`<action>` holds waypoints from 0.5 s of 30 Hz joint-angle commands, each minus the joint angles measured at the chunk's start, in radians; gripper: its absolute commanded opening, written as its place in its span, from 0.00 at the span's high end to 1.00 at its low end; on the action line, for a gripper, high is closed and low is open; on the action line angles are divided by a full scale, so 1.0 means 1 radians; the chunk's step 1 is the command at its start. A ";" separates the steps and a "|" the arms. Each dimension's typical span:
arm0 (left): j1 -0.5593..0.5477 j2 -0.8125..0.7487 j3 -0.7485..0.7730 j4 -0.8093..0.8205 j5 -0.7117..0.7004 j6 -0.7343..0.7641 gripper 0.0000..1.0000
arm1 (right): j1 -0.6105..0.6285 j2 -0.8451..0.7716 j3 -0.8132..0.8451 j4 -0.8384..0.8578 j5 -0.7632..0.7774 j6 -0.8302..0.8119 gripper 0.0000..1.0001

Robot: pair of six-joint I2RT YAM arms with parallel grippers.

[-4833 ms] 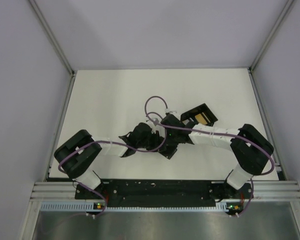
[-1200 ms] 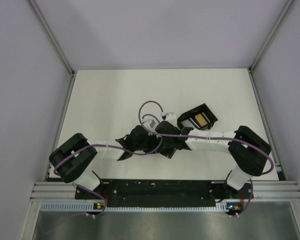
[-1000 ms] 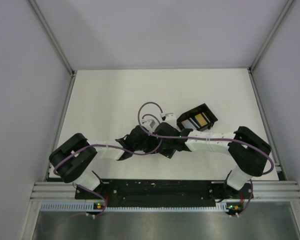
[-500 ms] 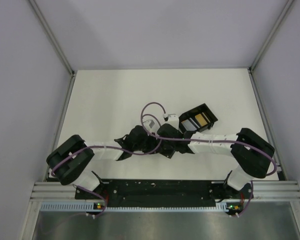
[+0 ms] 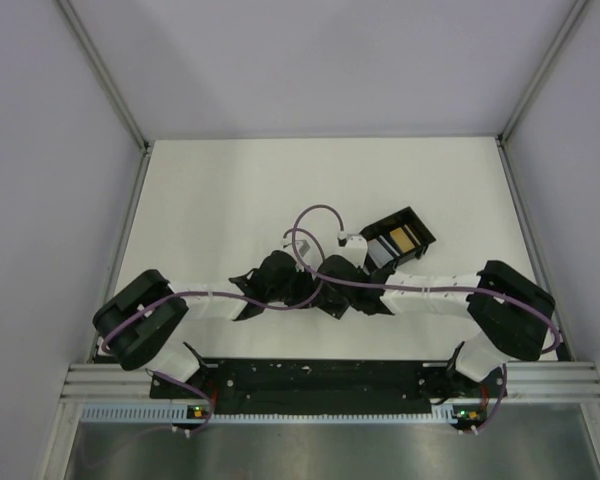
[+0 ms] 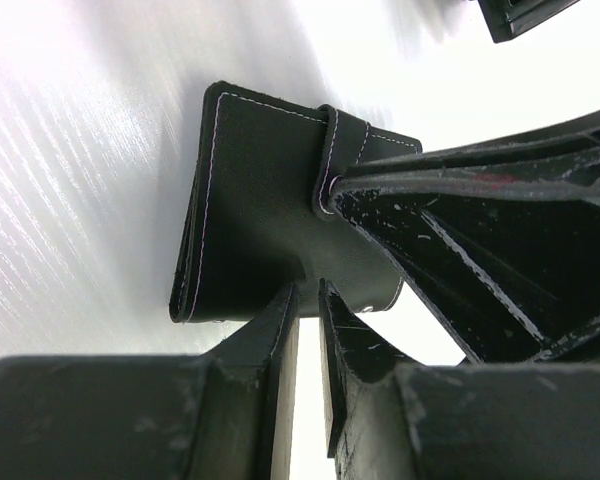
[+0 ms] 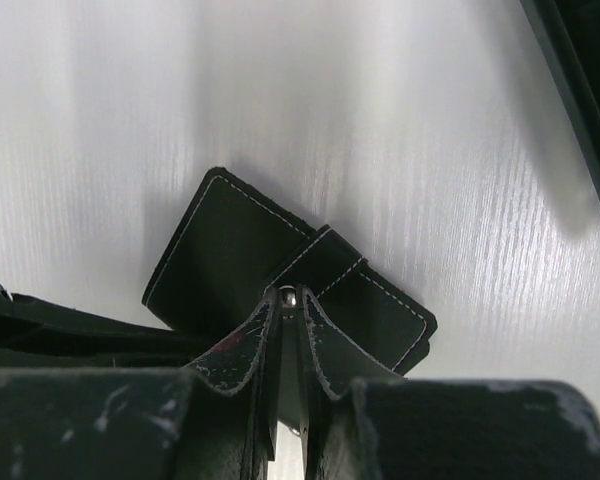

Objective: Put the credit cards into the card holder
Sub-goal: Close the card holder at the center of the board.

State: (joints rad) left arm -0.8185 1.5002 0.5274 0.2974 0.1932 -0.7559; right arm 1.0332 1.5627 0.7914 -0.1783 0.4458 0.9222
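The card holder is a flat black leather case with white stitching, lying on the white table under both grippers. My left gripper is shut on its near edge, with only a thin slit between the fingers. A strap with a metal snap crosses the card holder. My right gripper is pinched on that strap right at the snap. Its finger reaches the strap from the right in the left wrist view. No credit cards show plainly.
An open black box stands just behind and to the right of the grippers, with a gold and a grey flat piece inside. Its corner shows in both wrist views. White walls and metal rails border the table.
The right wrist and its cable loop have shifted slightly to the right and nearer the box. The left elbow has dropped a little toward the near left. The card holder stays put.
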 commanded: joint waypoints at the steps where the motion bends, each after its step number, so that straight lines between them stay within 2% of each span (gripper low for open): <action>1: -0.001 -0.012 0.020 -0.017 -0.028 0.021 0.81 | 0.051 0.025 -0.067 -0.193 -0.084 0.049 0.91; 8: 0.001 -0.014 0.016 -0.020 -0.032 0.018 0.81 | 0.068 0.027 -0.063 -0.245 -0.018 0.093 0.90; 12: 0.001 -0.015 0.017 -0.020 -0.032 0.021 0.81 | 0.067 -0.071 -0.043 -0.254 0.001 0.020 0.88; 15: 0.001 -0.021 0.016 -0.018 -0.029 0.024 0.79 | 0.048 -0.167 -0.031 -0.257 -0.002 -0.037 0.83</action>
State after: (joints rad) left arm -0.8188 1.5002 0.5282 0.2920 0.1932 -0.7563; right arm 1.0832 1.4998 0.7731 -0.3012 0.4660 0.9607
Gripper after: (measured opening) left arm 0.198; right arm 0.157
